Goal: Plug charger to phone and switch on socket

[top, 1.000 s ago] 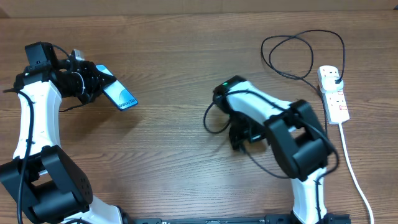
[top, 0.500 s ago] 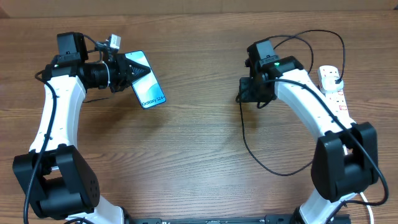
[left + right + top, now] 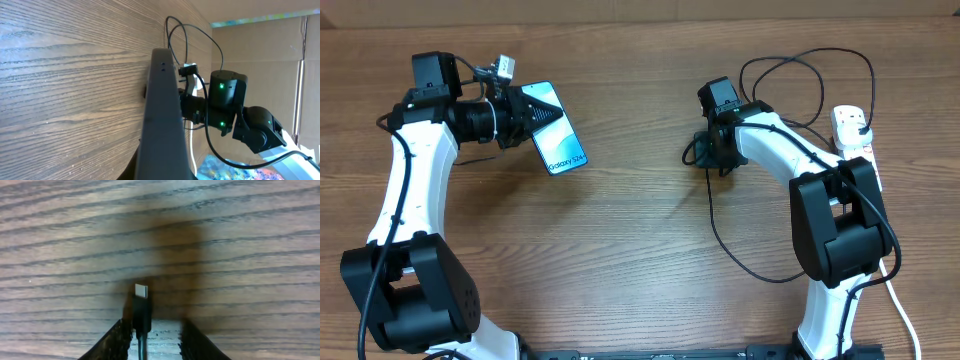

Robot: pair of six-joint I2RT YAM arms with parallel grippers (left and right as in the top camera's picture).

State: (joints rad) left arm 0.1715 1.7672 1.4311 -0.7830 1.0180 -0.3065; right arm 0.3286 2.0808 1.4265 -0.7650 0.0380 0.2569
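Phone [image 3: 558, 128] hangs tilted above the bench [image 3: 640, 260] at ten o'clock, clamped in the left gripper [image 3: 525, 118], with its screen lit. At one o'clock the right gripper [image 3: 705, 152] is closing on the charger [image 3: 142, 307] behind its tip. The black cable loops to the socket [image 3: 842, 120] at three o'clock, plugged in there.

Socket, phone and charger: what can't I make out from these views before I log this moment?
- socket switches: in the overhead view they are too small to read, and the right arm covers the strip's lower end.
- phone port: too small in the overhead view, and the left wrist view shows the phone only edge-on.
- charger grip: none to make out yet; the right wrist view shows the fingers still apart around the cable.
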